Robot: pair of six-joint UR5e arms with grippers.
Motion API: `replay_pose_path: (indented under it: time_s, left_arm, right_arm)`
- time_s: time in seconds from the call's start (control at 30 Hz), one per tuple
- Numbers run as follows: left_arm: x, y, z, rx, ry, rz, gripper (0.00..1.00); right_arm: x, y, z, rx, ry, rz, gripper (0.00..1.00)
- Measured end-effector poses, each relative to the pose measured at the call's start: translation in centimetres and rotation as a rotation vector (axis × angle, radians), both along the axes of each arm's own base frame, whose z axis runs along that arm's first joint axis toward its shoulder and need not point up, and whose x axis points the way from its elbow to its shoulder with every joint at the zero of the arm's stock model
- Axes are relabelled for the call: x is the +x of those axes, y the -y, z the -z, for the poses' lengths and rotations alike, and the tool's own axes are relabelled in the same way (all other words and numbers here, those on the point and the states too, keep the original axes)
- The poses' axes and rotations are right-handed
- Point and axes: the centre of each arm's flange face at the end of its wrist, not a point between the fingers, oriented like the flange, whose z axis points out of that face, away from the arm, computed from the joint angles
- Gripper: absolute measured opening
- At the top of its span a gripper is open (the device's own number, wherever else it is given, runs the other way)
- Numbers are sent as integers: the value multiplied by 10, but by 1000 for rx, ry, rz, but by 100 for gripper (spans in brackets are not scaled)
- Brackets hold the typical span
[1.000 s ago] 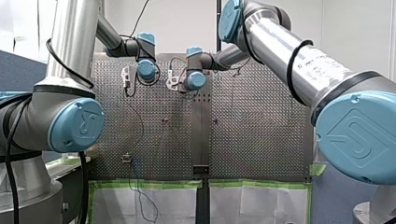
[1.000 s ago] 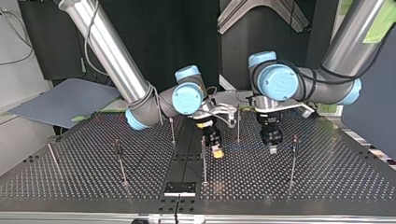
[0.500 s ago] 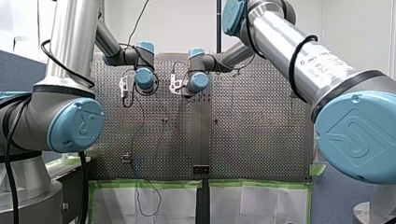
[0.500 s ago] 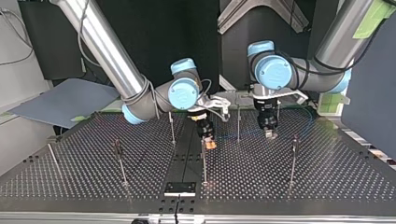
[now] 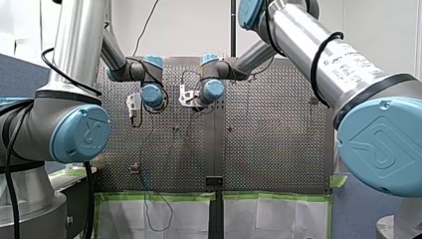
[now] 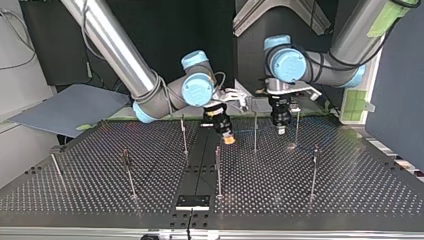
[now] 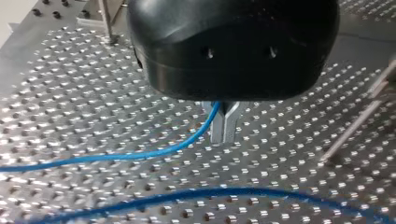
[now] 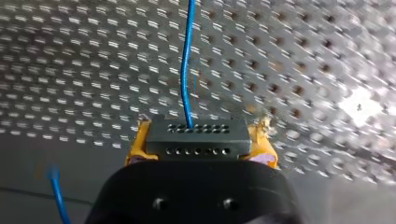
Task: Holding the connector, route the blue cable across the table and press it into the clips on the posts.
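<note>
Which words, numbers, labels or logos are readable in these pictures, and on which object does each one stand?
No text can be read with certainty.
my right arm's silver tube, front view: dark lettering, too blurred to read.
my left arm's blue joint cap and my right arm's blue joint cap: an embossed emblem, its letters unclear.
Top and wrist views: none.

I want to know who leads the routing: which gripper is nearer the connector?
Right. My right gripper holds the connector between its yellow pads. My left gripper is apart from it, across a post, pinching the blue cable.
</note>
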Motion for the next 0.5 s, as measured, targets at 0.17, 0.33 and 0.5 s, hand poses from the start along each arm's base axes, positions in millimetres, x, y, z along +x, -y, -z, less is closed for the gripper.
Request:
replay_pose_path:
  time_s: [0.17,0.33,0.5]
  left_arm:
    - [-6,0,26,-9,-25,6,0]
    - [-15,1,51,-28,-51,13,0]
    - [-29,1,85,-21,-118,21,0]
  right_arm:
    - [-3,-9,18,21,-36,-22,0]
    - [-9,-17,36,50,-68,-30,0]
    - [-17,-24,55,79,-98,-31,0]
